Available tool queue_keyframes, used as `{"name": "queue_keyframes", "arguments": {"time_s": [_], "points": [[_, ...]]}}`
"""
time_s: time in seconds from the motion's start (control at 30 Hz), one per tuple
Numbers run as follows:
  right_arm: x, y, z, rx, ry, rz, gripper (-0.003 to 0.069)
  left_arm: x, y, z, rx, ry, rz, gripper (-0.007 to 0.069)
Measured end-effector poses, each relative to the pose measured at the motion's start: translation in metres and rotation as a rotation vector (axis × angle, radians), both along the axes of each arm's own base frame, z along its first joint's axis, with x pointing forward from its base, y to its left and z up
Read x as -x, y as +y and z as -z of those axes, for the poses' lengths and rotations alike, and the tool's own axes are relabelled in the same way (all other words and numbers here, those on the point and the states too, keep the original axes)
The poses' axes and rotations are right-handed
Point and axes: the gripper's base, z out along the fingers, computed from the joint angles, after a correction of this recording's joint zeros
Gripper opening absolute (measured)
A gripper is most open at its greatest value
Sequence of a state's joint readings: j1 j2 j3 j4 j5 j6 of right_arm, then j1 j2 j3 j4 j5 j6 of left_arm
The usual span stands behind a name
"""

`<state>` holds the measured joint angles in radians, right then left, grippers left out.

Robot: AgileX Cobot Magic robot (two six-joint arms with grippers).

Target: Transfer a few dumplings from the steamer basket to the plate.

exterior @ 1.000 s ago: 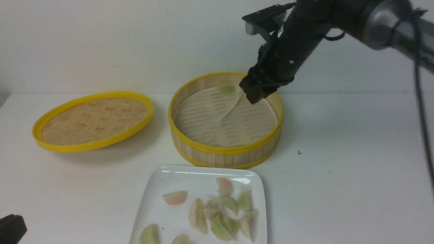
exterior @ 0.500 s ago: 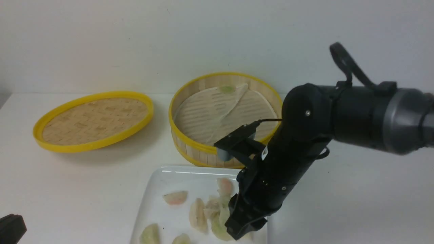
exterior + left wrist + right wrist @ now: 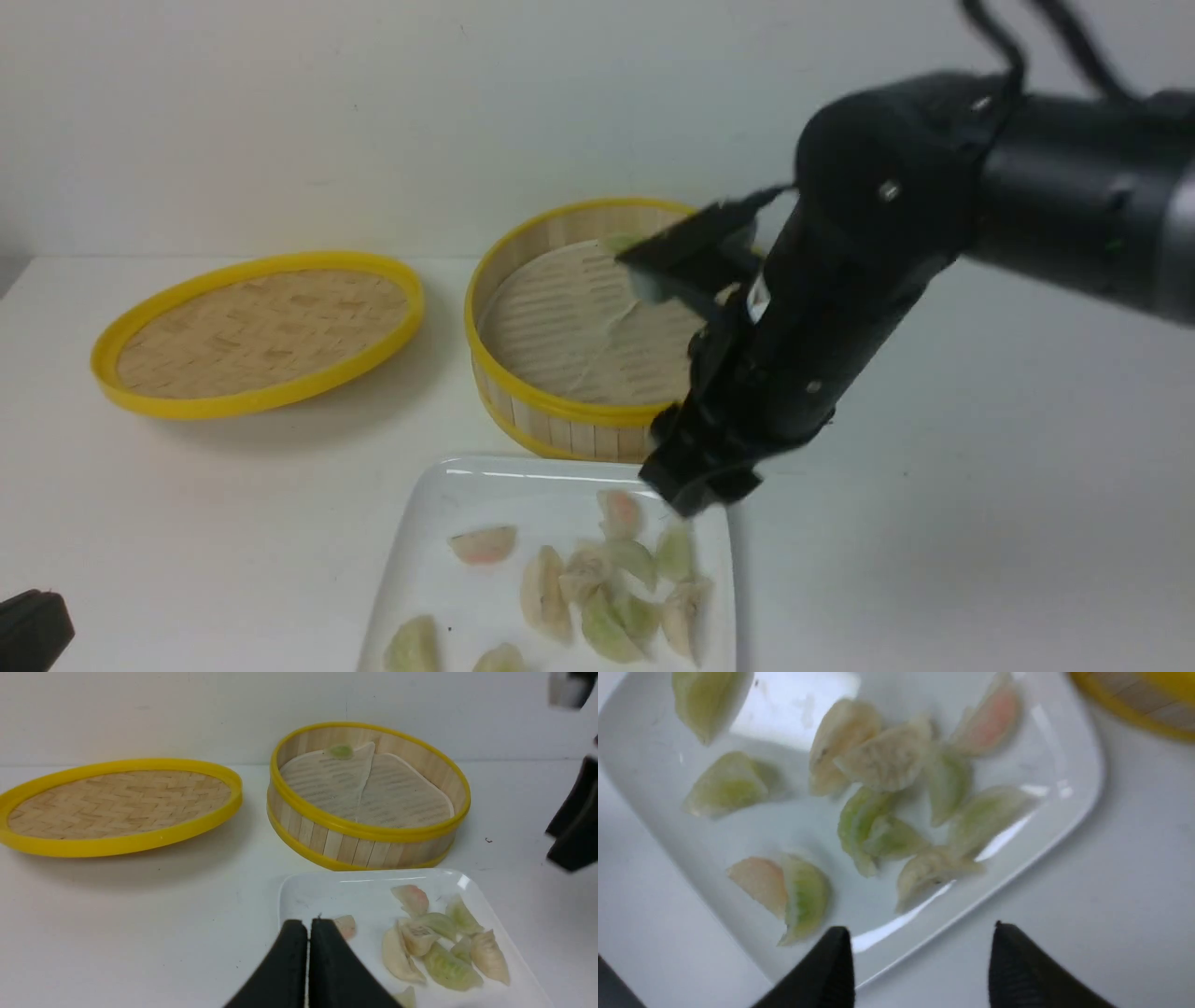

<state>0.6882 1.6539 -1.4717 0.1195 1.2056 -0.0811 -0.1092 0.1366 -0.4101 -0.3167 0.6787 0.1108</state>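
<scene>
The steamer basket stands mid-table with its pale liner creased. One green dumpling lies at its far wall. The white plate sits in front of it and holds several dumplings, also seen in the left wrist view and the right wrist view. My right gripper hangs open and empty well above the plate's far right corner. My left gripper is shut and empty, high above the table, well left of the plate.
The flat woven lid with a yellow rim lies left of the basket, propped at a tilt. A small dark speck lies on the white table right of the basket. A wall stands close behind the basket.
My right gripper left the basket's far side, dropped low over the plate's dumplings, then rose to the plate's far right corner. The left gripper has not moved.
</scene>
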Motion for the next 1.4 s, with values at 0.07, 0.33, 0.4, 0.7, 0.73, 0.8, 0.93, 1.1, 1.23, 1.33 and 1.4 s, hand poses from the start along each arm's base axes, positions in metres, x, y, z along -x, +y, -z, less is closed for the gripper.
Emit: {"name": "queue_keyframes", "arguments": {"time_s": [0.07, 0.33, 0.4, 0.7, 0.73, 0.8, 0.93, 1.1, 1.23, 1.33, 1.4], "points": [[0.017, -0.022, -0.041, -0.036, -0.118, 0.056, 0.0145, 0.000, 0.000, 0.000, 0.000, 0.000, 0.000, -0.0006], [0.129, -0.125, -0.112, -0.375, -0.523, 0.197, -0.0013, -0.001, 0.000, -0.002, 0.004, -0.018, -0.006, -0.0006], [0.158, -0.148, -0.099, -0.477, -0.622, 0.198, -0.0013, -0.001, 0.001, -0.003, 0.008, -0.034, -0.011, -0.0006], [0.228, -0.206, -0.011, -0.823, -0.936, 0.227, -0.0015, -0.002, 0.001, -0.005, 0.014, -0.054, -0.016, -0.0006], [0.231, -0.210, -0.004, -0.838, -0.974, 0.223, -0.0015, -0.002, 0.001, -0.005, 0.015, -0.054, -0.016, -0.0006], [0.233, -0.211, 0.003, -0.849, -1.005, 0.219, -0.0015, -0.002, 0.001, -0.005, 0.015, -0.054, -0.016, -0.0006], [0.240, -0.217, 0.010, -0.930, -1.053, 0.232, -0.0015, -0.002, 0.001, -0.005, 0.016, -0.055, -0.016, -0.0006], [0.240, -0.217, 0.010, -0.959, -1.039, 0.246, -0.0015, -0.001, 0.000, -0.005, 0.034, -0.053, -0.010, -0.0006], [0.240, -0.217, 0.010, -0.963, -1.036, 0.250, -0.0015, -0.001, 0.000, -0.005, 0.041, -0.052, -0.007, -0.0006], [0.240, -0.217, 0.010, -0.963, -1.036, 0.250, -0.0015, -0.001, 0.000, -0.006, 0.043, -0.052, -0.006, -0.0006], [0.240, -0.217, 0.010, -0.963, -1.036, 0.250, -0.0015, -0.001, -0.001, -0.006, 0.044, -0.052, -0.006, -0.0006]]}}
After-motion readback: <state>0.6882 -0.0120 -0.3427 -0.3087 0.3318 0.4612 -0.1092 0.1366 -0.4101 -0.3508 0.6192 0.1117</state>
